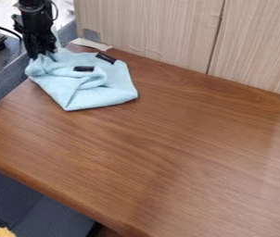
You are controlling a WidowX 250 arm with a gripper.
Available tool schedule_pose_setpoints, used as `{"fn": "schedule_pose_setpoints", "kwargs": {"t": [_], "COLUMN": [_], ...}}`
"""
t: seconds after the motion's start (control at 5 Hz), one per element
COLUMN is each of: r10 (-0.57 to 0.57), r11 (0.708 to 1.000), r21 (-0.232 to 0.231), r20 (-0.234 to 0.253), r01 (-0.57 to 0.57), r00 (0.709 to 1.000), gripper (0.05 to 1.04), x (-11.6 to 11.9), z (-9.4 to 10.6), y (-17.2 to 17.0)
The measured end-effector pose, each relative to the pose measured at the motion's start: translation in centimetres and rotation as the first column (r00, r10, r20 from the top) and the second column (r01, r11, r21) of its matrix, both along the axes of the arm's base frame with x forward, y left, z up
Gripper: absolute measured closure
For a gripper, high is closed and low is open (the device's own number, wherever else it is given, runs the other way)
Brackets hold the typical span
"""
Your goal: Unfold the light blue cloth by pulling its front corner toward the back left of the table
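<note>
Here's the hand (41,53) at the blue cloth (102,95), grip impossible to tell; it looks part-folded, not yet flat, on the table (167,152)!

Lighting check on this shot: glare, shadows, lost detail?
Camera view: diffuse light, faint broad sheen and a dim, soft-edged patch on the wooden table; gentle shading in the light blue cloth's folds; black gripper nearly solid dark, little detail.
</note>
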State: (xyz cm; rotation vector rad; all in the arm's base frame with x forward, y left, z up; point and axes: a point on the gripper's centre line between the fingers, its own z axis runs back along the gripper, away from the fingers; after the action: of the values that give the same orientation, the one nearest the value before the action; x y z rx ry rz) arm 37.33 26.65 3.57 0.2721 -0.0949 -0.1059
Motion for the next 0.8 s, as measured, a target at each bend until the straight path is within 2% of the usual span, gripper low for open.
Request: {"fn": "schedule_pose_setpoints", "kwargs": {"t": [0.2,0.4,0.6,0.8], "r10": [0.023,0.026,0.023,0.017], "r11": [1.000,1.000,1.000,1.000], "r21": [0.003,0.001,-0.001,-0.001], "r20": [-0.013,-0.024,-0.026,-0.023], "r01": [-0.023,-0.026,-0.023,-0.017], "r00": [1.000,0.999,0.999,1.000], "gripper": [0.874,0.626,0.317,0.088], "x": [-0.25,-0.34,-0.31,-0.10], "z": [-0.05,-0.29,-0.24,0.16], "y": [0.25,0.28,0.21,0.21]}}
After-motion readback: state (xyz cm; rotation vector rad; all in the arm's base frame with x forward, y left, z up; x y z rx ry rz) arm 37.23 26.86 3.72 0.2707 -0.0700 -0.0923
